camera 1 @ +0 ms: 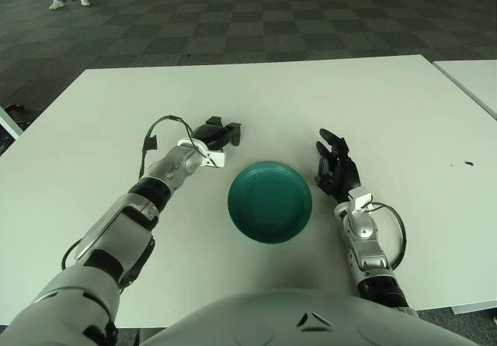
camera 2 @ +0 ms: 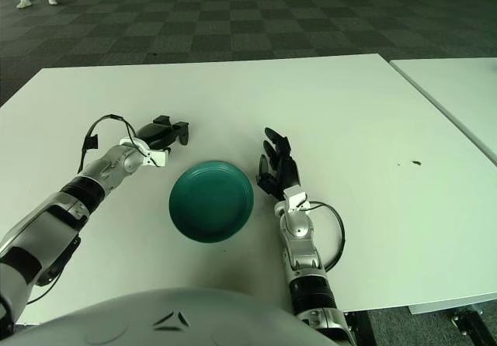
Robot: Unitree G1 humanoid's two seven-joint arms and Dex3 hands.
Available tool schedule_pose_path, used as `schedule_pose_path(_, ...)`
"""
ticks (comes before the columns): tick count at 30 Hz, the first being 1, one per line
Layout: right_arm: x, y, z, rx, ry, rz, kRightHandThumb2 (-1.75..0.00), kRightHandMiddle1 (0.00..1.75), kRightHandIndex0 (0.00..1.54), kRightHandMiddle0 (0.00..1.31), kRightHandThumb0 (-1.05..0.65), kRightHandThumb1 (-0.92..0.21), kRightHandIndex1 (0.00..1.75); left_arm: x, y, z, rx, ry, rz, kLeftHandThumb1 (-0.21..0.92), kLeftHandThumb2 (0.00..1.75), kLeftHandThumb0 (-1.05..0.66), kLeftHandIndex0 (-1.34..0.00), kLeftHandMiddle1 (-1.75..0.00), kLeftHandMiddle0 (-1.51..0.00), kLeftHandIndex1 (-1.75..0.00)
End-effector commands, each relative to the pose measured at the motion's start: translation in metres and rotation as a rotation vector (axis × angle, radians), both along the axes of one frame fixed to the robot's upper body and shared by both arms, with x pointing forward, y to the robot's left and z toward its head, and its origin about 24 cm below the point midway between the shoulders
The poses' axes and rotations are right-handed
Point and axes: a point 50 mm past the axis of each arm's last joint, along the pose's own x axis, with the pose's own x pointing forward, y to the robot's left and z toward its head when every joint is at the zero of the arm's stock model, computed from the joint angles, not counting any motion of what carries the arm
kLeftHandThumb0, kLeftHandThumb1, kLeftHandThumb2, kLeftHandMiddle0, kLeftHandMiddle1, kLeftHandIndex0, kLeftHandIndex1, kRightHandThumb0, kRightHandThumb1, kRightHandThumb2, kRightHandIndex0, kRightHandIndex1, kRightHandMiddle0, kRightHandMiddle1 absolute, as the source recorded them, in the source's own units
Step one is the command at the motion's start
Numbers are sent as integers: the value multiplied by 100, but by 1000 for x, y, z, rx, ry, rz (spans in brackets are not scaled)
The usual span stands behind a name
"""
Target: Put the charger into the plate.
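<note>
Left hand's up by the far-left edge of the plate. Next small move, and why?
Probably ease the left hand right and toward the robot, over the green plate. It shows just beyond the plate's far-left rim, its dark fingers curled over something I can't make out, perhaps the charger, and the plate is empty. The right hand shows right of the plate, fingers spread.

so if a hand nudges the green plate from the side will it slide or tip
Probably slide. The green plate looks shallow and sits flat on the smooth white table, so tipping seems unlikely. Its glossy surface suggests rigid ceramic or plastic; fingers might slip on the rim. The left hand shows just beyond its left edge, the right hand beside its right.
</note>
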Motion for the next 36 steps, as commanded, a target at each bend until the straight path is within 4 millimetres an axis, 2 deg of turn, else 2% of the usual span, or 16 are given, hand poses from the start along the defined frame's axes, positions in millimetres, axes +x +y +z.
schedule_pose_path(1,-41,-4,-60,8,334,-26,-87,64,33,0,-68,-92,1,-22,19,-34,75,156,29,37,122,0,-31,-160,-67,-175)
schedule_pose_path(18,-39,-4,-62,6,335,-23,-87,63,30,0,-69,-92,0,-18,23,-28,24,192,55,32,129,0,-36,-163,-68,-175)
schedule_pose_path(23,-39,-3,-63,9,335,-22,-87,63,30,0,-68,-92,0,-16,24,-23,14,188,58,31,128,0,-37,-158,-71,-175)
schedule_pose_path(36,-38,-1,-64,9,333,-23,-86,63,32,0,-69,-92,1,-10,28,5,-16,90,26,29,127,0,-43,-149,-73,-175)
